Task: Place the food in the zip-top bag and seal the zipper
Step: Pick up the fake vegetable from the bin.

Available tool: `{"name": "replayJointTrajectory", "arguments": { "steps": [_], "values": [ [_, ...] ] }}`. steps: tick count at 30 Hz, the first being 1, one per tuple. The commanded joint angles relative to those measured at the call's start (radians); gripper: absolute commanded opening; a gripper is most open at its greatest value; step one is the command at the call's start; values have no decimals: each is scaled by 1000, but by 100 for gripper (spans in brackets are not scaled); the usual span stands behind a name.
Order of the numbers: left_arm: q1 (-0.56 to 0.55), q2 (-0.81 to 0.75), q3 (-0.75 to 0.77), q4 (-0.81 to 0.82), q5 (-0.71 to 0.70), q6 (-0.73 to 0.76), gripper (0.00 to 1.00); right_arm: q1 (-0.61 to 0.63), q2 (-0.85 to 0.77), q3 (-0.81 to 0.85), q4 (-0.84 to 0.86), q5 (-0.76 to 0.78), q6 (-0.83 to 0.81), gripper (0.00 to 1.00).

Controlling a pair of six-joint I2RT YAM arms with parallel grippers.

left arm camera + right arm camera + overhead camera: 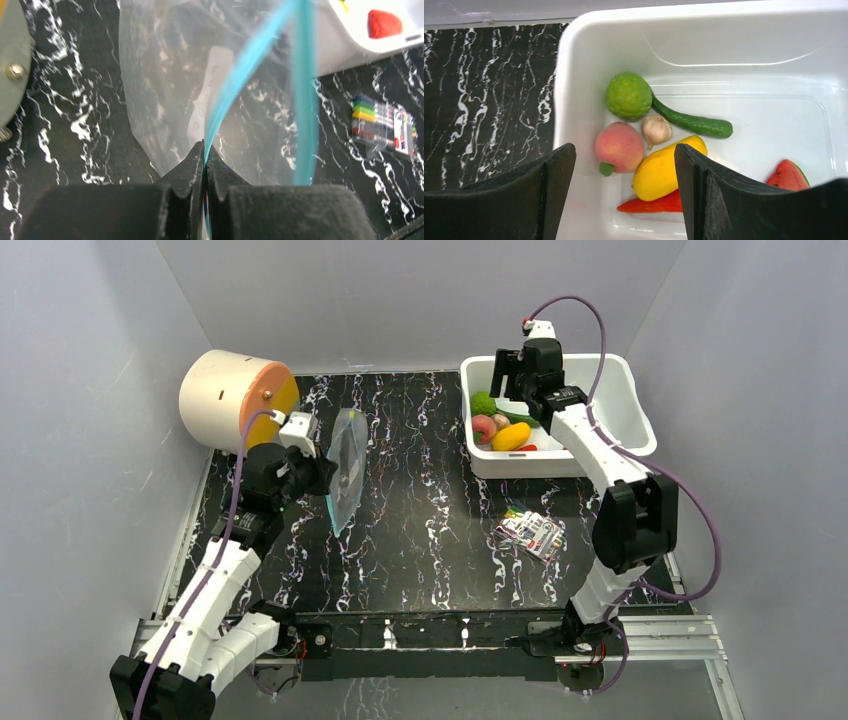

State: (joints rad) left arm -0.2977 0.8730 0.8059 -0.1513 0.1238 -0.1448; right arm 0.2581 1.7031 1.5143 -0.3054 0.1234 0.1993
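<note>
The clear zip-top bag (347, 470) hangs above the left-centre of the table. My left gripper (318, 468) is shut on one side of its mouth. In the left wrist view the black jaws (205, 150) pinch the teal zipper (245, 65), and the strip's other side (305, 100) stands apart from it. The food (510, 435) lies in the white bin (620, 390): a bumpy green fruit (628, 95), cucumber (694, 122), garlic (656, 129), peach (619, 146), yellow mango (664, 167), red chili (654, 204) and watermelon slice (788, 175). Above them my right gripper (624, 150) hangs open and holds nothing.
A beige cylinder with an orange face (235, 400) lies at the back left, just behind the left arm. A flat printed packet (532, 533) rests on the black marbled table in front of the bin. Grey walls close in both sides and the back.
</note>
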Motion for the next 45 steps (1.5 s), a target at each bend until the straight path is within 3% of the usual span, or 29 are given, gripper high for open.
{"name": "replayJointTrajectory", "arguments": {
  "steps": [1, 4, 12, 22, 29, 35, 41, 45],
  "values": [
    [-15, -11, -41, -2, 51, -6, 0, -67, 83, 52, 115, -99, -1, 70],
    [-26, -8, -33, -44, 69, -8, 0, -103, 161, 78, 124, -192, 13, 67],
    [-27, 3, -41, -44, 96, -4, 0, -106, 295, 121, 218, -257, 26, 69],
    [-40, -8, -50, -39, 86, 10, 0, -106, 447, 211, 284, -285, 137, 72],
    [-44, -2, -49, -42, 75, 17, 0, -106, 534, 250, 287, -283, 129, 75],
    [-44, 2, -45, -47, 69, 20, 0, -106, 563, 252, 290, -311, 125, 69],
    [-44, 6, -45, -48, 63, 21, 0, -106, 542, 232, 292, -300, 111, 48],
    [-44, 5, -46, -49, 55, 22, 0, -109, 512, 206, 282, -286, 100, 43]
  ]
}}
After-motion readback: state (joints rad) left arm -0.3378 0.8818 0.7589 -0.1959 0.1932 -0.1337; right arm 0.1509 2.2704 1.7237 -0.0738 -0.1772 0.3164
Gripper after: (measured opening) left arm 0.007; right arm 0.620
